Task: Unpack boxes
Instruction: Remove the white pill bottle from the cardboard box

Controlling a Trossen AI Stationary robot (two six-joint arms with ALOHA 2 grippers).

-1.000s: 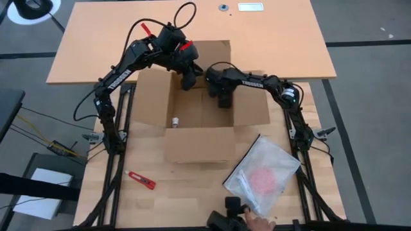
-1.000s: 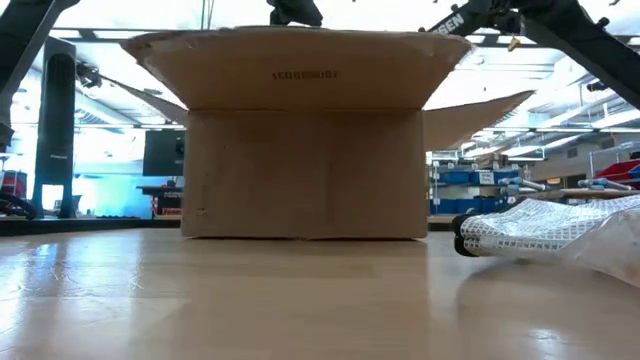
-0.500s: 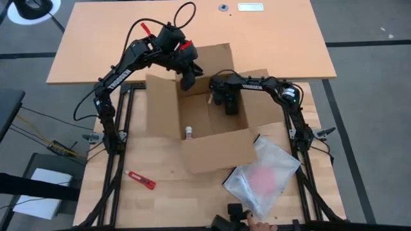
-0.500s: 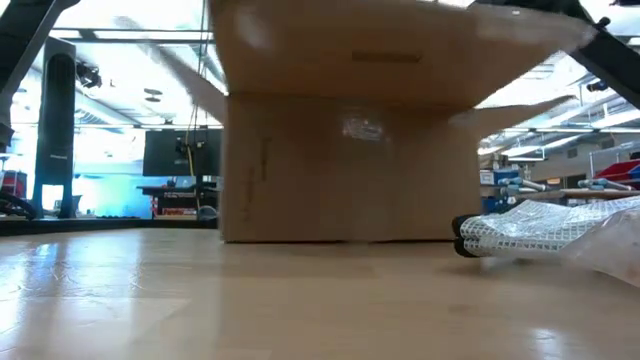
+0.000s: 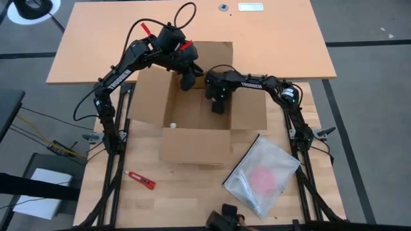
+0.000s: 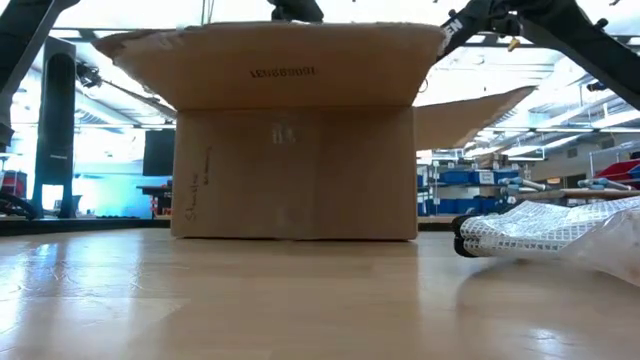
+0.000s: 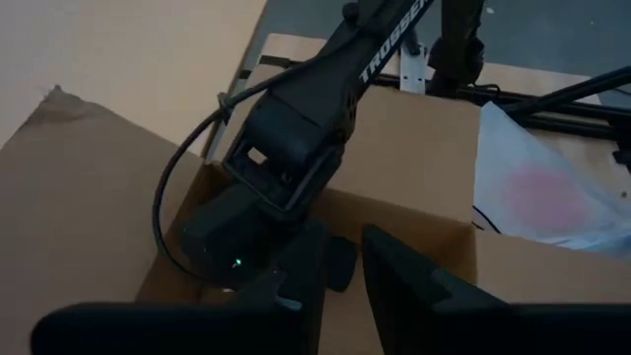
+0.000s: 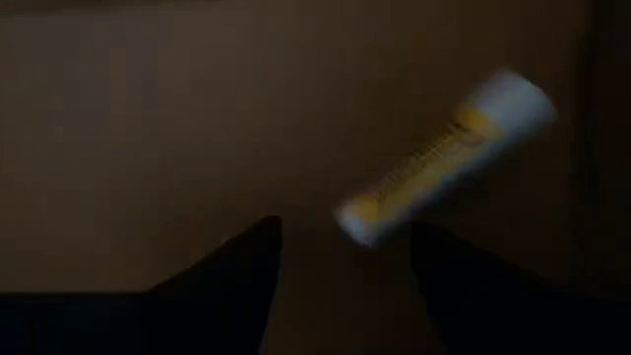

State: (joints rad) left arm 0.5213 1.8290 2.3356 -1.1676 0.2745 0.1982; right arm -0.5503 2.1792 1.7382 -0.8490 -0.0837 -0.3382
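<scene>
Cardboard carton (image 5: 196, 122) sitting mid-table, flaps open. Right gripper (image 8: 340, 261) down inside, fingers spread wide, empty, over a white-and-yellow tube (image 8: 444, 158) lying slantwise just ahead. Left gripper (image 7: 340, 266) narrow at the far rim, holding nothing visible.

Carton (image 6: 295, 150) walls are hiding its contents from my low camera; a blurred white-and-yellow tube (image 8: 444, 158) is showing inside in my right wrist camera, label unreadable.

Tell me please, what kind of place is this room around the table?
Probably a large workshop or robotics lab hall. Behind the cardboard carton, the low view shows a high ceiling with long light strips, blue storage shelving and a dark screen.
</scene>
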